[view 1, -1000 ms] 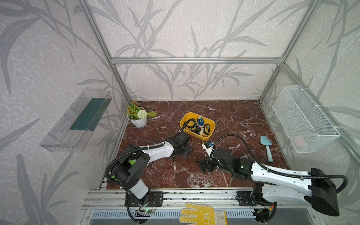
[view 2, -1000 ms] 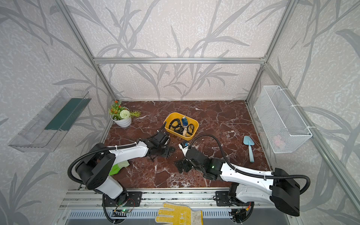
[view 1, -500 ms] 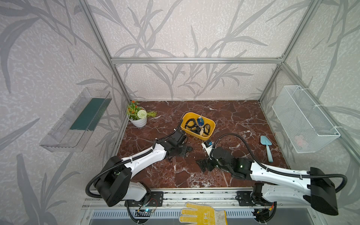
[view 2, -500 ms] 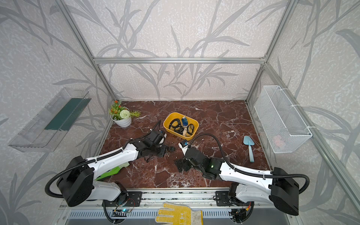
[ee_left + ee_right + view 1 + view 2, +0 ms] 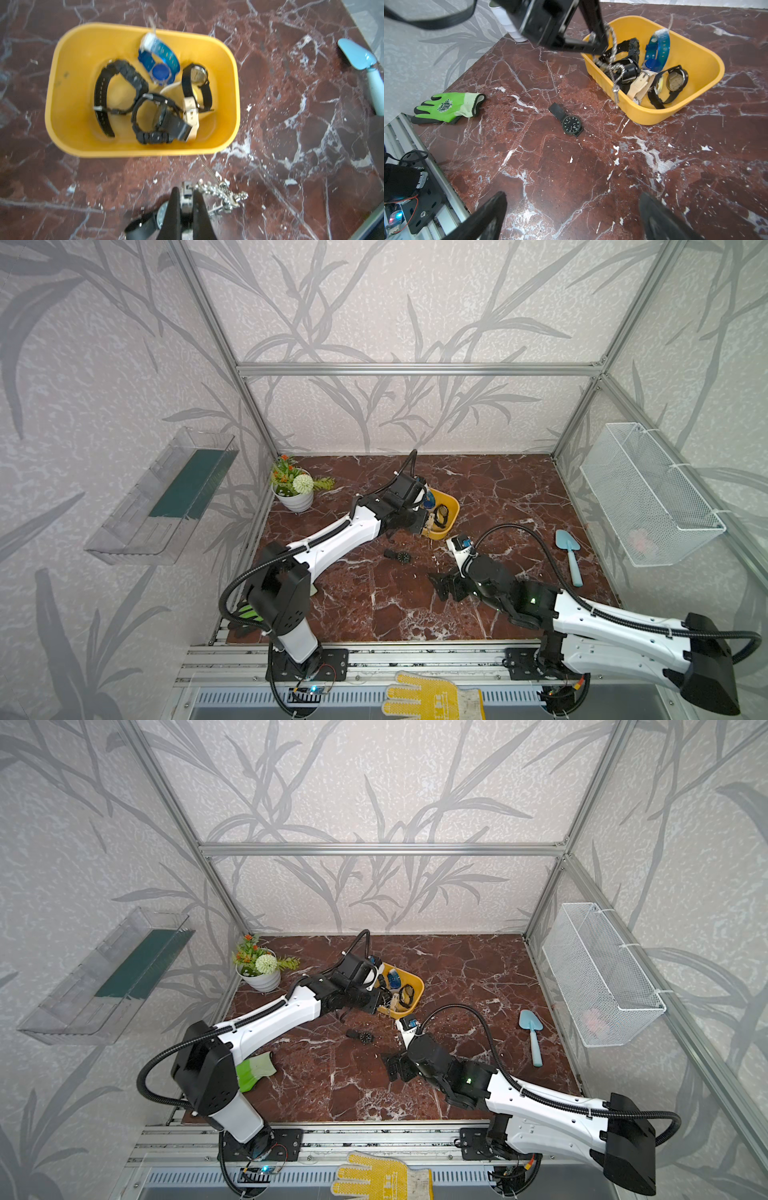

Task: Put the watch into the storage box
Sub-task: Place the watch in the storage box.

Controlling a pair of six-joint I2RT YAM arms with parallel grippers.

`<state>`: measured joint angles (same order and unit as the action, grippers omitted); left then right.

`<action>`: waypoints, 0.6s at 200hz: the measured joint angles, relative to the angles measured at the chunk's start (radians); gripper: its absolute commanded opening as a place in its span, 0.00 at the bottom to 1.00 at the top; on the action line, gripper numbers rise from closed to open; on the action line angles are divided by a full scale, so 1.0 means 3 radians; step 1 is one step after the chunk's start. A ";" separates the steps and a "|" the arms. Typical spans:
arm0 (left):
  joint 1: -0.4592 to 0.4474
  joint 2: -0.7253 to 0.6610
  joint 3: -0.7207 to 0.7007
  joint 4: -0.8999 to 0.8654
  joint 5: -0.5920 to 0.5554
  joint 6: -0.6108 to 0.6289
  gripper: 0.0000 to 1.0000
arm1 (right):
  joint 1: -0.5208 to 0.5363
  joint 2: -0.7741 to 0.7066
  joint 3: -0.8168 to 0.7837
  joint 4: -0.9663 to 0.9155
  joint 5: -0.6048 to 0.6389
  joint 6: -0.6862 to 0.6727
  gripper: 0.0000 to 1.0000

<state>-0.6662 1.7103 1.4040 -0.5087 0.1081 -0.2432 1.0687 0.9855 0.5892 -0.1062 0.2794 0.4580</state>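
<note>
Watch with a silver chain band (image 5: 223, 192) was clamped by its clasp between the closed fingers of the left hand (image 5: 186, 194), and its loose links hung down from the fingertips. This hand stood just at the near rim of the storage box (image 5: 62, 104). In the right wrist view the links dangled in front of that rim; whether their end was over the inside or the outside, I could not tell. Inside the yellow box lay several other watches, among them a blue watch (image 5: 160, 62). A black watch (image 5: 572, 124) lay flat on the bench (image 5: 654, 166), apart from the box and near the left hand, on the robot's side of it. The right hand (image 5: 573, 196) hovered low over the bench with its fingers wide apart, holding nothing, and the black watch was in front of it. A green glove (image 5: 448, 107) lay further aside, near the bench edge.
</note>
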 measured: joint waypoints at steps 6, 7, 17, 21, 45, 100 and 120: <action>0.0010 0.0081 0.0114 -0.0001 0.0019 0.0020 0.00 | -0.0008 -0.0011 -0.0005 -0.0015 0.0005 0.0008 0.99; 0.0013 0.0099 0.0137 0.0000 0.0027 0.0023 0.00 | -0.0008 -0.0013 -0.0006 -0.0017 0.0006 0.0008 0.99; 0.0033 0.0223 0.0320 -0.0023 0.0057 0.0050 0.00 | -0.0019 -0.0033 -0.0010 -0.0037 0.0027 0.0017 0.99; 0.0041 0.0272 0.0398 -0.0027 0.0065 0.0058 0.00 | -0.0022 -0.0041 -0.0011 -0.0042 0.0031 0.0019 0.99; 0.0084 0.0514 0.0781 -0.0057 0.0121 0.0109 0.00 | -0.0050 -0.0095 -0.0011 -0.0069 0.0042 0.0022 0.99; 0.0140 0.0843 0.1069 -0.0089 0.0169 0.0141 0.00 | -0.0136 -0.0179 -0.0011 -0.0146 0.0060 0.0020 0.99; 0.0165 0.0910 0.1049 -0.0085 0.0165 0.0140 0.00 | -0.0223 -0.0205 -0.0011 -0.0149 0.0062 0.0024 0.99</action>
<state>-0.6167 1.9835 1.7187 -0.5343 0.1577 -0.2012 1.0019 0.9241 0.5858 -0.1509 0.2981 0.4652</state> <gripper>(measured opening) 0.049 0.991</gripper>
